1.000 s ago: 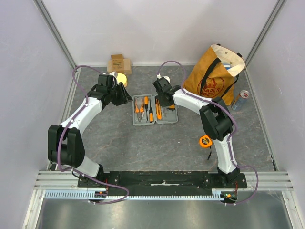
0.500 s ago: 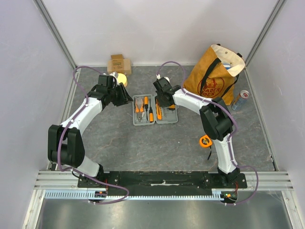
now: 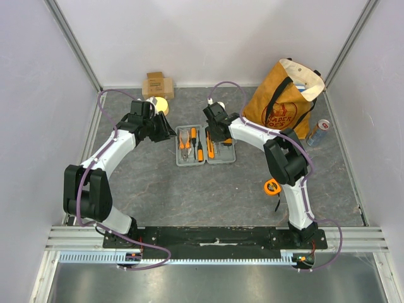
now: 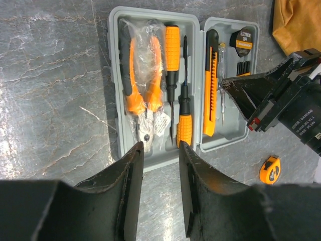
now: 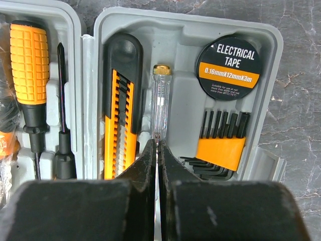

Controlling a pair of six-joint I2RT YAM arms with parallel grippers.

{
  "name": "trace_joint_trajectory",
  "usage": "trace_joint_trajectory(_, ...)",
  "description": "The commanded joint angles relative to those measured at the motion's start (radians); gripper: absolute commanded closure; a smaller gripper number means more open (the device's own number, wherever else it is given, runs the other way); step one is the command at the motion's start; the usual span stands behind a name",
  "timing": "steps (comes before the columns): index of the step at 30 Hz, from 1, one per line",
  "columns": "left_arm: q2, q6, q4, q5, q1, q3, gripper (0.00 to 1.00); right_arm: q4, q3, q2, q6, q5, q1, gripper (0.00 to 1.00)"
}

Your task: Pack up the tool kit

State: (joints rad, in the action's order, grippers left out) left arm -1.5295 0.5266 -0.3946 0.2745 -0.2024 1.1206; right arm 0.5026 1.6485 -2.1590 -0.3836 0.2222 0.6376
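Two grippers over tool kit (image 4: 228,125) — left gripper (image 4: 160,150) parted, empty; right gripper (image 5: 157,150) pinched shut at tester (image 5: 160,100) tip.

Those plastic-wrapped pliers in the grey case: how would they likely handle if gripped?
The pliers are probably stiff and fairly heavy for their size, with thick orange handles. Their clear wrap looks loose and glossy, so a grip may slip or pinch only film. Lying flat in the case, they seem unlikely to roll.

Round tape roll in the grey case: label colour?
Black round electrical tape roll, orange band across its label; best in right wrist view.
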Motion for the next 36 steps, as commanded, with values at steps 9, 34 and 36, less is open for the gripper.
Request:
trace_joint_trajectory(9, 0.005, 0.018, -0.003, 0.029, 0.006, 0.004, 0.60, 0.086, -0.076, -0.186, -0.072, -0.116, 0.001, 0.98)
trace_joint_trajectory(34, -0.021, 0.020, -0.036, 0.025, 0.006, 0.034, 0.60, 0.111, 0.176, -0.159, -0.015, 0.039, 0.004, 0.94)
trace_joint_trajectory(36, -0.026, 0.018, -0.043, 0.022, 0.005, 0.044, 0.60, 0.132, 0.279, -0.173, -0.008, 0.040, 0.000, 0.90)
